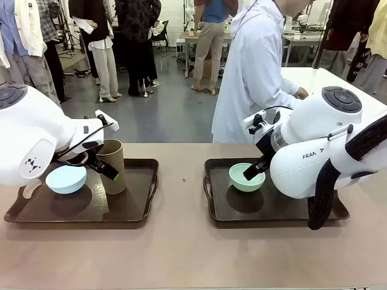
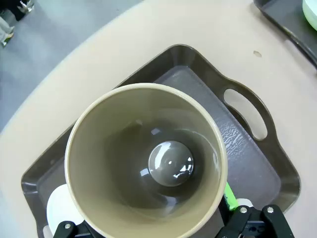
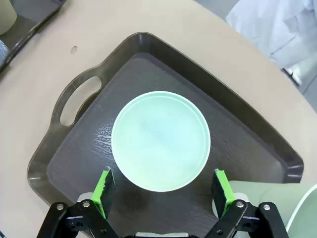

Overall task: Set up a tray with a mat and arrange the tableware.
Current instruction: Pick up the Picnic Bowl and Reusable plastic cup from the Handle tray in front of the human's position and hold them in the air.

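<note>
- As the front view has it, you are well into the arranging.
  - The left tray, dark brown plastic with cut-out handles, carries the small round matte pale blue bowl. The tall handleless matte brown cup stands just beside the bowl.
  - The matching right tray carries the small round matte mint green bowl.
  - Your left gripper is at the brown cup and your right gripper is at the mint green bowl.
  - Both trays sit apart on the beige table, with a person in a white coat at the far side.
- In the left wrist view you look straight down into the brown cup.
  - The left gripper has its jaws spread wide astride the cup, with one green pad right at the wall. You can't tell whether it presses, and I'd judge nothing is gripped.
  - This view adds the floor of the left tray, a grained grey inset that may be the mat.
- In the right wrist view the right gripper is wide open and holds nothing.
  - Its pads sit either side of the mint green bowl with clear gaps.
  - This view also gives you the tall handleless pale green cup near the bowl, seemingly on the right tray. In the front view the arm lies across that spot.
  - What's left looks like final positioning only.
</note>
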Tool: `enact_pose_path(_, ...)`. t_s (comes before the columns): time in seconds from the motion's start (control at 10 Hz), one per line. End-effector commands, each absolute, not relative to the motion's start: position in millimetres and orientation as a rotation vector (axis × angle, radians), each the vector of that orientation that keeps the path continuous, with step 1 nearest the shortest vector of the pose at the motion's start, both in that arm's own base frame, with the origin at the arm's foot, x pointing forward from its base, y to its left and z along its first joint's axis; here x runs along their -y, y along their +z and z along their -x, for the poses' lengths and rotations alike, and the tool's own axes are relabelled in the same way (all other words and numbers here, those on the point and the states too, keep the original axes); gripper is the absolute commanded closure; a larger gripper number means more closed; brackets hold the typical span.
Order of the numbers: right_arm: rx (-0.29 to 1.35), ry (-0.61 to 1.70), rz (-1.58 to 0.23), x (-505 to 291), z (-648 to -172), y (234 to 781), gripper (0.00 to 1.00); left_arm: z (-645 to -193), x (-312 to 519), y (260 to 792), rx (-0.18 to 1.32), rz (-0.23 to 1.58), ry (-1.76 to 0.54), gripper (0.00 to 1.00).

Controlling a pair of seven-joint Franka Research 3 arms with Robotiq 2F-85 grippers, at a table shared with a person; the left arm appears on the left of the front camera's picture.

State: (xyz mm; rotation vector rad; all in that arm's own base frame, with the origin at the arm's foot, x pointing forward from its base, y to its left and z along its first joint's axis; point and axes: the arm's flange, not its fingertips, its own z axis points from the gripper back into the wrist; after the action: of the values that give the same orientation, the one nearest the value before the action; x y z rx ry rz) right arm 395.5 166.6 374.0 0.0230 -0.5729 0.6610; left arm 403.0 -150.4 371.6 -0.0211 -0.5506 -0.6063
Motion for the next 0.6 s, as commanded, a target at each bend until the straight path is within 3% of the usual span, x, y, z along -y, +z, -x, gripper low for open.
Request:
enact_pose_path(0.0, 0.573, 0.661, -0.023, -166.6, -395.5, 374.0, 0.00, -403.0, 150.5, 371.6, 0.551, 0.021, -0.606, 0.00)
enact_pose_path(0.5, 0.573, 0.661, -0.023, -166.6, -395.5, 374.0, 0.00, -403.0, 150.5, 371.6, 0.551, 0.021, -0.606, 0.00)
